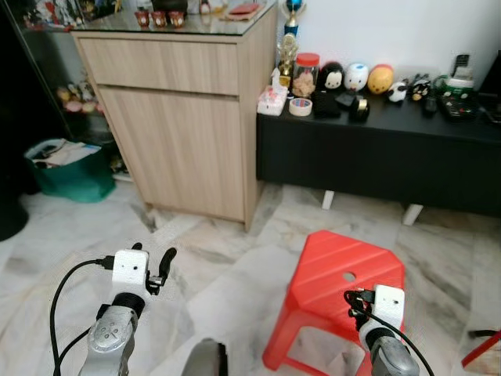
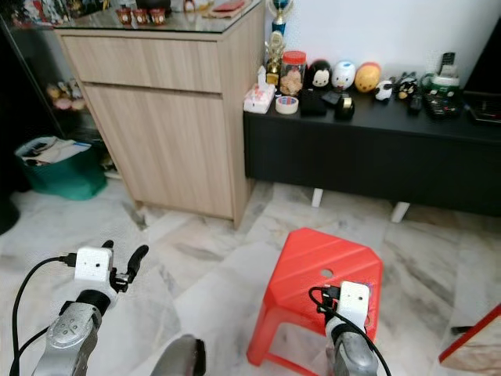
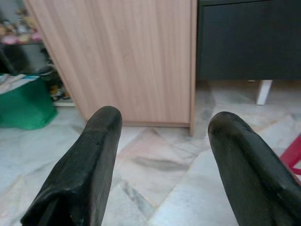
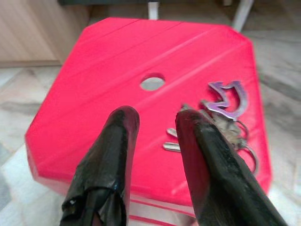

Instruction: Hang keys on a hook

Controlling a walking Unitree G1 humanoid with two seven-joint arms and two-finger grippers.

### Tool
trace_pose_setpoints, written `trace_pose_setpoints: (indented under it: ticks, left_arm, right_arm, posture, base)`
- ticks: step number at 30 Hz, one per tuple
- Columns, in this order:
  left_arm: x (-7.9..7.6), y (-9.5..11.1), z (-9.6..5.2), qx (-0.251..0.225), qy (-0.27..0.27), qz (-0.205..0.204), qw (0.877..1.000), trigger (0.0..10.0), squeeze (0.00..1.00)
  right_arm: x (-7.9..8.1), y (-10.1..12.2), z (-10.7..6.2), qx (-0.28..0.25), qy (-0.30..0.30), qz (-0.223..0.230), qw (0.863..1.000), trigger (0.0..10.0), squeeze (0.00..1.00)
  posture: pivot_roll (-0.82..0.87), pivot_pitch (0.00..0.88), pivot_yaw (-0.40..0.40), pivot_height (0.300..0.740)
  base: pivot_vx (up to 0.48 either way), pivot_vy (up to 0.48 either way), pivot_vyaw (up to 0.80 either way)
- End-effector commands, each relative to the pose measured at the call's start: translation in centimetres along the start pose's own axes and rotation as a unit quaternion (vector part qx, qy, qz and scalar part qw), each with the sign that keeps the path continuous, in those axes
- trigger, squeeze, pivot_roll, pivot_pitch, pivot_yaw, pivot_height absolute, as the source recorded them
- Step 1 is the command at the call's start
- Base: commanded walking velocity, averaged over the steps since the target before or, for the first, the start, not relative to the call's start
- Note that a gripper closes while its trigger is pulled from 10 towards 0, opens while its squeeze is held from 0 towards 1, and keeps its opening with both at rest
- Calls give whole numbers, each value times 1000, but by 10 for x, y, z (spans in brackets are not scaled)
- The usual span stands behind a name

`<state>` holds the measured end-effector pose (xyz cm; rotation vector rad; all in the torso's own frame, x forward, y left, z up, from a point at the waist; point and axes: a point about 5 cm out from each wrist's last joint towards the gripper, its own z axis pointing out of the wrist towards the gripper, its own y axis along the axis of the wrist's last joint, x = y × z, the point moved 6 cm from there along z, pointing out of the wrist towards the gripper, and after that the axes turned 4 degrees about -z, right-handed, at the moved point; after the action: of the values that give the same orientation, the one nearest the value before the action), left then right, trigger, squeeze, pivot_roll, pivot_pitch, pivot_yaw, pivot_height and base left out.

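Note:
A bunch of keys (image 4: 229,128) with a purple cat-shaped tag (image 4: 229,96) lies on the top of a red plastic stool (image 4: 141,56), near one edge. My right gripper (image 4: 157,118) hovers just above the stool, open, with nothing between its fingers. The keys lie beside one finger (image 4: 207,155), which hides part of them. In the eye views the right wrist (image 1: 387,307) is over the stool's (image 1: 333,270) near right corner. My left gripper (image 3: 165,120) stands open and holds nothing, well above the marble floor, left of the stool (image 1: 160,270).
A tall wooden cabinet (image 1: 180,117) stands ahead on the left. Beside it, a low black sideboard (image 1: 376,149) carries toys, a jar and tape. On the floor at far left sits a green bin (image 1: 70,176). A red-edged object (image 1: 481,352) is at bottom right.

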<state>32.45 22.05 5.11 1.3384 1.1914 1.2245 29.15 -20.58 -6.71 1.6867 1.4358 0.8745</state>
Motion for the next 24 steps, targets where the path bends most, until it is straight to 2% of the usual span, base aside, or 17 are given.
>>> trace_pose_setpoints:
  ticks: [1, 6, 24]
  left_arm:
    - [3, 3, 0, -3, 1, 2, 1000, 10000, 0]
    - [3, 3, 0, -2, 0, 3, 1000, 10000, 0]
    - [2, 5, 1, -4, -5, 6, 1000, 10000, 0]
  right_arm:
    - [2, 4, 2, -4, -1, 5, 1000, 10000, 0]
    - [2, 4, 2, -4, -1, 4, 1000, 10000, 0]
    - [6, 5, 2, -5, 5, -5, 1000, 10000, 0]
  posture:
    - [75, 0, -15, 638]
    - [73, 0, -13, 638]
    - [76, 0, -12, 638]
  base:
    - [0, 0, 0]
    - [96, 0, 0]
    - [288, 0, 0]
